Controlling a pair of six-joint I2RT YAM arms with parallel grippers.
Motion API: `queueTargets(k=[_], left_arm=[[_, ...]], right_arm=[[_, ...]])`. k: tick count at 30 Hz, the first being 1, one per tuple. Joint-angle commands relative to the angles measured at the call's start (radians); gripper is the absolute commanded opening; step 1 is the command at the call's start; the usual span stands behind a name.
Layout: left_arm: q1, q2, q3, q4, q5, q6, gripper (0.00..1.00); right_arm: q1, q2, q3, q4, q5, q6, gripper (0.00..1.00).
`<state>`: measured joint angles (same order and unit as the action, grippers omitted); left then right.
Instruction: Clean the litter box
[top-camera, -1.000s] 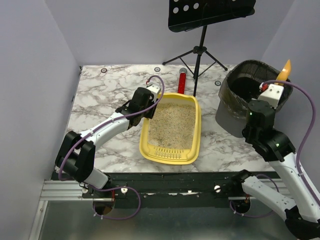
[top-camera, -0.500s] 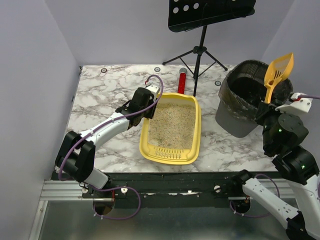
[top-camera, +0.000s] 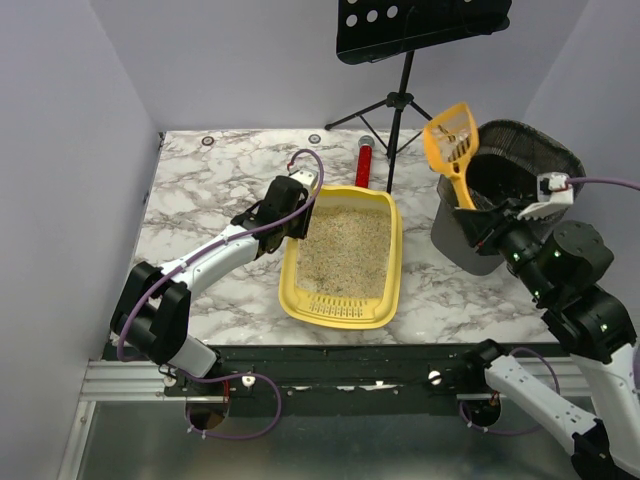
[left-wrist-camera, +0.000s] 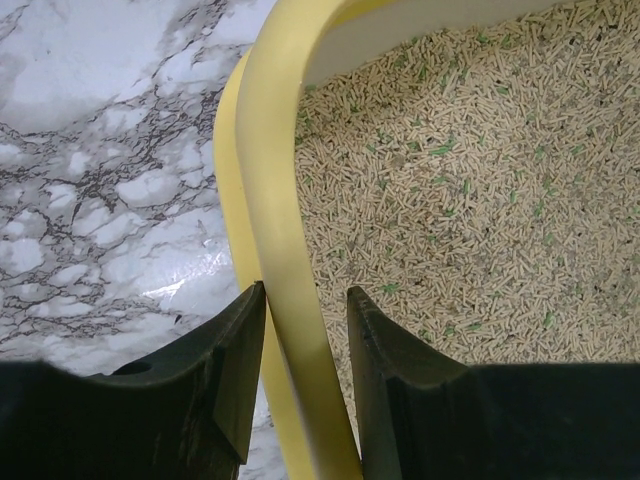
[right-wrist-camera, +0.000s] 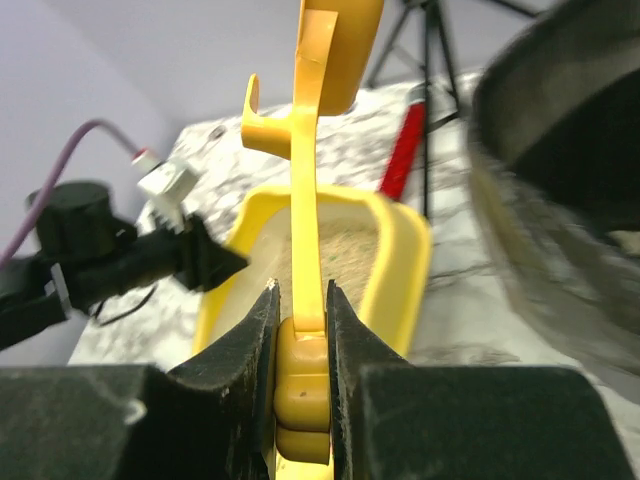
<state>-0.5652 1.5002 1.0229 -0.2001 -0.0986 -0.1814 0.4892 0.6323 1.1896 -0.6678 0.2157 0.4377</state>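
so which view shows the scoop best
top external: the whole scoop shows, slotted head and handle. right wrist sees it edge-on, handle in the right hand; left wrist shows none of it.

Marble table (top-camera: 200, 200) with litter box (top-camera: 340, 312), bin (top-camera: 456, 236)

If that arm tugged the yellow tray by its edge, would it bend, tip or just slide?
Probably slide: the litter box sits flat on the smooth table, low and wide, so tipping seems unlikely. The thin wall in the left gripper may flex slightly. The litter filling it likely adds weight.
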Motion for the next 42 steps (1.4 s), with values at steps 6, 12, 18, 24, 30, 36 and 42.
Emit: queueTargets(k=[6, 12, 18, 24, 30, 36, 42], left_arm=[[0.002, -0.006, -0.021, -0.042, -0.035, -0.042, 0.45], [0.002, 0.009, -0.015, -0.082, -0.070, -0.121, 0.45], [0.002, 0.012, -0.026, -0.137, -0.157, -0.204, 0.41], [0.001, -0.003, -0.037, -0.154, -0.178, -0.242, 0.41], [0.001, -0.031, -0.049, -0.173, -0.197, -0.271, 0.41], [0.001, -0.057, -0.047, -0.197, -0.217, -0.283, 0.42], [-0.001, -0.072, -0.057, -0.193, -0.208, -0.300, 0.42]], right_arm=[[-0.001, 0.164, -0.042, 0.128, -0.580, 0.013, 0.01], [0.000, 0.211, -0.157, 0.168, -0.602, 0.085, 0.01], [0.000, 0.296, -0.245, 0.214, -0.610, 0.187, 0.01], [0.000, 0.382, -0.285, 0.260, -0.619, 0.207, 0.01], [0.000, 0.438, -0.323, 0.307, -0.601, 0.219, 0.01], [0.002, 0.472, -0.326, 0.346, -0.595, 0.210, 0.01], [0.002, 0.514, -0.324, 0.399, -0.624, 0.210, 0.01]])
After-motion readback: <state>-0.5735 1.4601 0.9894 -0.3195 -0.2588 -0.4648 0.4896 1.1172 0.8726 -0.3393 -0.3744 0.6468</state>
